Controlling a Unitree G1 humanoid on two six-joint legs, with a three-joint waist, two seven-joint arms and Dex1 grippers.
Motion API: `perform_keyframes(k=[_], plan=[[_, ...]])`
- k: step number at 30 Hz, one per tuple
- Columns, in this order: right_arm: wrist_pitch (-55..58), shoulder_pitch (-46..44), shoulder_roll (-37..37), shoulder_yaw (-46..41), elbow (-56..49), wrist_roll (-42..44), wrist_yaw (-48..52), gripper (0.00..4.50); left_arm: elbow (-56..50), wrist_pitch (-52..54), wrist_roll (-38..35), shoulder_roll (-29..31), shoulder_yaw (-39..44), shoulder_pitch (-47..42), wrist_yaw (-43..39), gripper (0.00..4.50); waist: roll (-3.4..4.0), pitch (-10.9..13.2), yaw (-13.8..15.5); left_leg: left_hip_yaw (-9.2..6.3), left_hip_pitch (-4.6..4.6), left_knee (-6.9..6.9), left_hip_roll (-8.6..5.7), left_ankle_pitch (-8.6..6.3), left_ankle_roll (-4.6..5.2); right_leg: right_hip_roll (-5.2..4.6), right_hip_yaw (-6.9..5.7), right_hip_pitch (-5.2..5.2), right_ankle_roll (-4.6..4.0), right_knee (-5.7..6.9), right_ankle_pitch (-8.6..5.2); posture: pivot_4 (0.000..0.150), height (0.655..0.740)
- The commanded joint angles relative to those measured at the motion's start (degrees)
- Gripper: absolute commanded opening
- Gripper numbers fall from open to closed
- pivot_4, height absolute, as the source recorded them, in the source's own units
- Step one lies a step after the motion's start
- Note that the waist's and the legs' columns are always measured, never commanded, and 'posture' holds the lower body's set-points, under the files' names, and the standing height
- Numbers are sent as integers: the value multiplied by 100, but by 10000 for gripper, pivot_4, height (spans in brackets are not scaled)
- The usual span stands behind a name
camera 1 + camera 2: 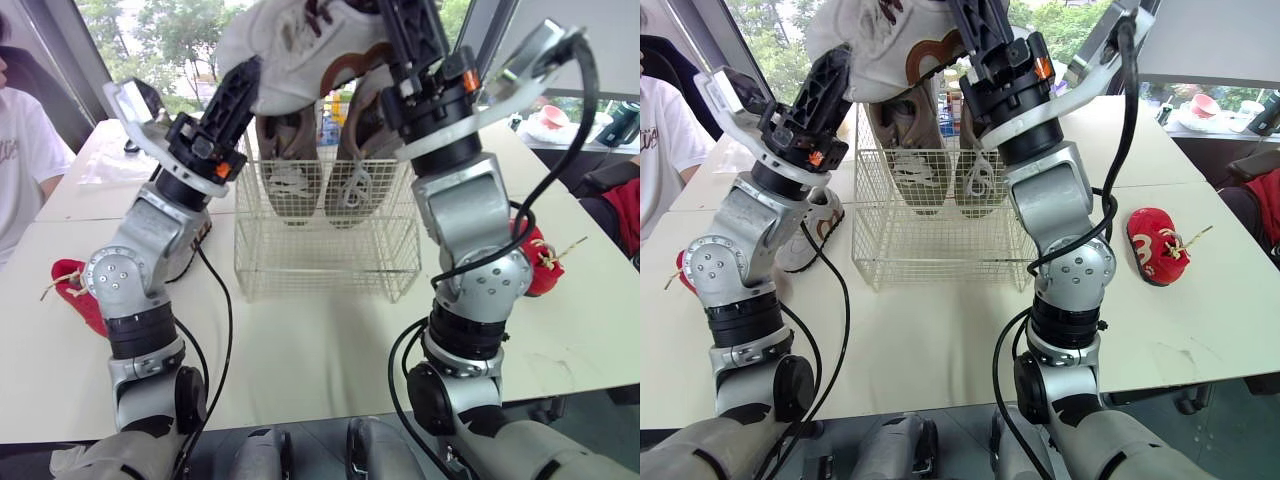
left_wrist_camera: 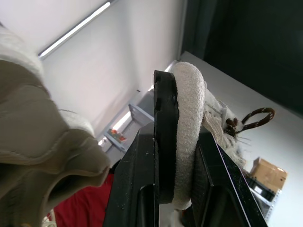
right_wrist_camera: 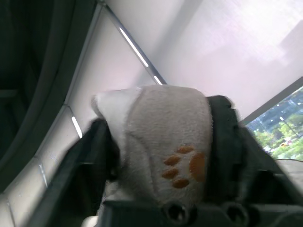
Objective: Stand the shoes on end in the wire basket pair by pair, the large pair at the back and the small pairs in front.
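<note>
Left gripper (image 1: 246,80) and right gripper (image 1: 408,28) both raised above wire basket (image 1: 330,255), each clamped on fleecy white shoe (image 1: 300,40) held in air between them. Paw print on part pinched by right gripper. Large pair (image 1: 290,170) stands on end, side by side, at back of basket; front of basket bare. Red shoe (image 1: 1155,245) on counter (image 1: 320,340) right of basket, second red shoe (image 1: 75,285) left, another white shoe (image 1: 805,245) beside left arm.
</note>
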Motion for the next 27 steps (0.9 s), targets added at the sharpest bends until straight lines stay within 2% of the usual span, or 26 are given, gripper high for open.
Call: perform_keyframes(k=[1, 2, 3, 10, 11, 15, 17, 20, 22, 26, 27], plan=[[-123, -126, 44, 15, -205, 76, 104, 14484, -118, -104, 122, 131, -44, 46, 34, 2526, 0, 0, 0, 0, 0, 0, 0, 0, 0, 0, 0, 0, 0, 0, 0, 1500, 7400], [-114, -127, 37, 17, -204, 77, 113, 10633, -126, -110, 188, 155, -62, 59, 38, 2526, 0, 0, -1, -1, 0, 0, 0, 0, 0, 0, 0, 0, 0, 0, 0, 1500, 7400], [-104, -127, 32, 21, -206, 71, 117, 8522, -125, -123, 246, 169, -77, 68, 53, 7521, 0, 0, -2, -1, 0, 0, 0, 0, 0, 0, -1, 0, 0, 0, 0, 1500, 7400], [-134, -120, 7, 81, -213, -77, 200, 8468, -407, 161, 159, 656, -107, 518, -41, 41702, 1, 0, -14, 0, 0, -4, 3, -1, 1, 2, 0, -4, 0, 0, 0, 1500, 7400], [-151, -131, -10, 80, -209, -120, 226, 8468, -498, 237, 243, 797, -156, 622, -2, 43945, 1, 1, -20, 0, 0, -4, 4, -1, 1, 3, 0, -4, 0, 0, 0, 1500, 7400], [-144, -194, -241, 98, -220, -413, 462, 8468, -1016, 484, 630, 1373, -378, 1100, -2, 43945, 2, 1, -6, 1, 0, -6, 5, -1, 0, 2, 0, -4, -1, -1, -1, 1500, 7400], [11, -254, -598, 332, -316, -773, 794, 8468, -1452, 530, 1127, 1766, -468, 1437, 134, 43945, 3, 2, -14, 2, 0, -6, 4, -1, 1, 1, 0, -4, -1, -3, -1, 1500, 7400], [465, -337, -1227, 1008, -524, -1426, 1150, 8468, -1891, 449, 1413, 2044, -431, 1738, 400, 43945, 4, 2, -10, 2, -1, -7, 4, -2, 2, 0, 0, -7, -2, -4, -2, 1500, 7400], [753, -360, -1587, 1655, -600, -2045, 1336, 8468, -2180, 392, 1447, 2071, -439, 1915, 608, 43945, 3, 2, -12, 3, -2, -9, 6, -3, 2, 0, 1, -12, -3, -3, -2, 1500, 7400], [967, -299, -1827, 2653, -570, -3082, 1567, 8468, -2710, 188, 1184, 1843, -416, 2355, 1160, 43945, 3, 2, -19, 5, -2, -11, 9, -3, 1, 1, 1, -15, -4, -3, -3, 1500, 7400], [988, -340, -2781, 1829, -53, -2814, 2555, 8468, -2871, 137, 1055, 1785, -417, 2518, 1334, 43945, 2, 1, -11, 6, -3, -11, 9, -3, 1, 0, 2, -17, -4, -3, -3, 1500, 7400]])
